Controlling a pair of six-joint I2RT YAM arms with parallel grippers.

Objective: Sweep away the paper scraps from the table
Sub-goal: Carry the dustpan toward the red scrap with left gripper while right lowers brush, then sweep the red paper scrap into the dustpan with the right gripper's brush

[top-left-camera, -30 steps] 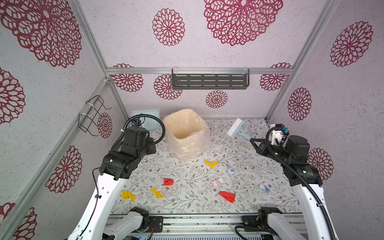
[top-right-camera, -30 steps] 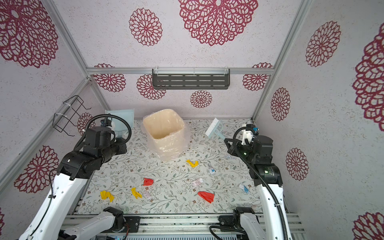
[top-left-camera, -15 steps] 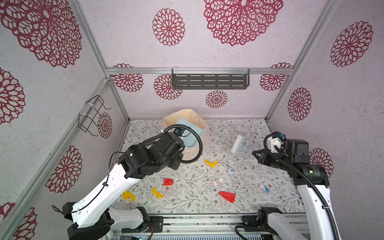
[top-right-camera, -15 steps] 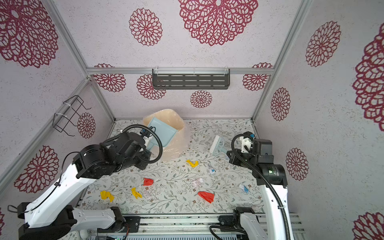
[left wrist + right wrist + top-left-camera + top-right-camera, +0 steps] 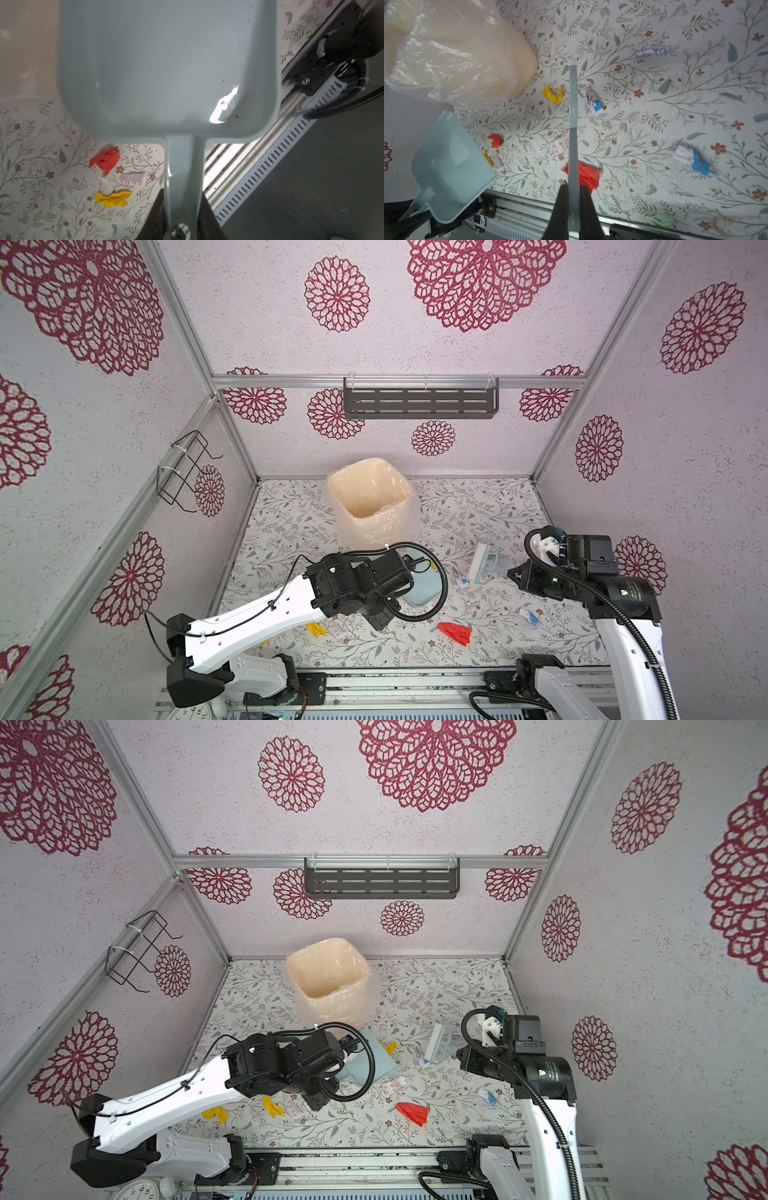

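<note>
Red paper scrap [image 5: 455, 632] lengthwise along table [image 5: 478, 506] front edge

Both top views look down from above your 6 o'clock rail [image 5: 415, 686] toward 12, sharing the whole table [image 5: 478, 510]. Wrist cameras sit close: left over the dustpan [image 5: 166, 72], perhaps blurred, right along the brush [image 5: 573, 124]; both catch the red scrap [image 5: 105, 160].

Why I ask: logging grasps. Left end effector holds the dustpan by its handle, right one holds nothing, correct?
No. The left end effector holds the dustpan by its handle, but the right end effector grips the brush, as the right wrist view shows.
</note>
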